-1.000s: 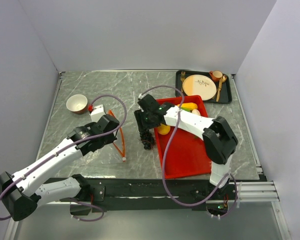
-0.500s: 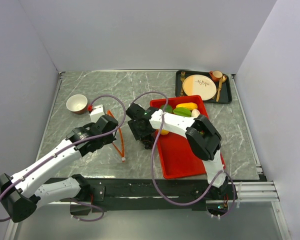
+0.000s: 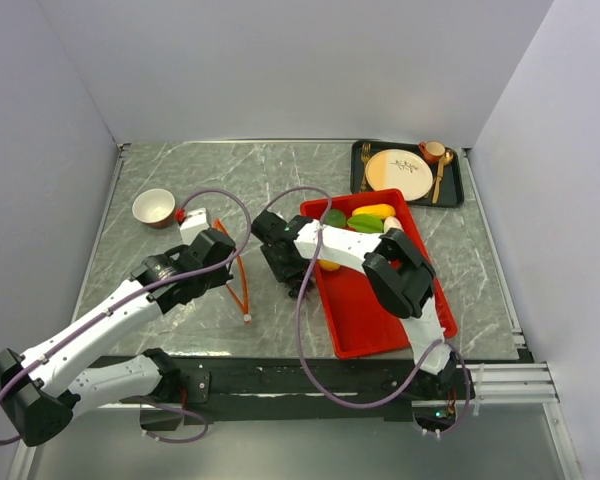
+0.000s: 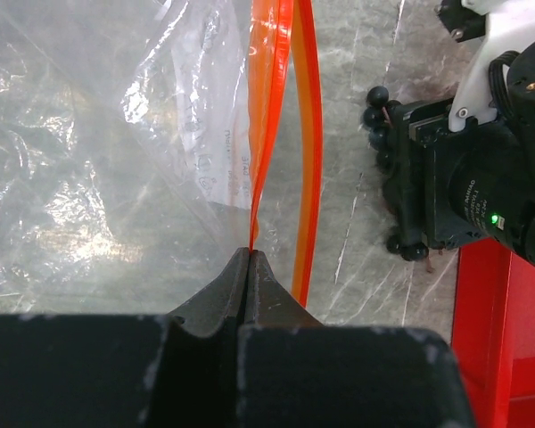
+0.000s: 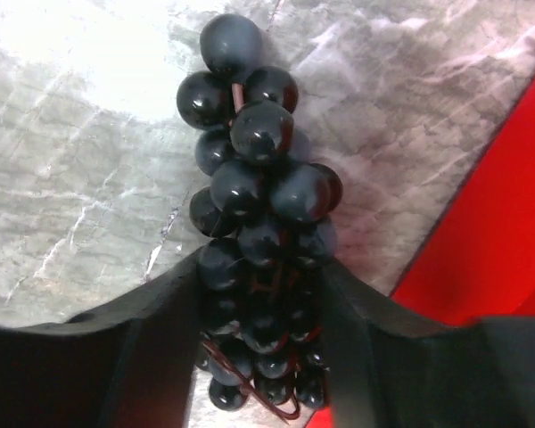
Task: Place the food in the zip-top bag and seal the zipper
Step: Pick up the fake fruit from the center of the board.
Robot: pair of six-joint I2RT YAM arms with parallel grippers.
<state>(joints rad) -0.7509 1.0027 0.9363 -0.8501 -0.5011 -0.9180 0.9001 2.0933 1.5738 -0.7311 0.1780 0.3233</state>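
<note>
The clear zip-top bag (image 4: 98, 160) lies on the marble table with its orange-red zipper (image 4: 308, 134) parted into two strips. My left gripper (image 4: 250, 257) is shut on one strip, at the bag's mouth (image 3: 242, 280). A dark purple bunch of grapes (image 5: 259, 178) lies on the table just left of the red tray (image 3: 380, 310). My right gripper (image 5: 260, 263) has a finger pressed against each side of the bunch. More food stays at the tray's far end: a yellow piece (image 3: 377, 211), two green ones (image 3: 365, 224) and a white one (image 3: 392, 225).
A white bowl (image 3: 154, 207) stands at the far left. At the far right a dark tray (image 3: 458, 190) holds a cream plate (image 3: 398, 172), a cup and gold cutlery. Walls close the table in on three sides.
My right arm came down over the grapes, and its fingers narrowed onto the bunch. The left arm kept still with the zipper strip.
</note>
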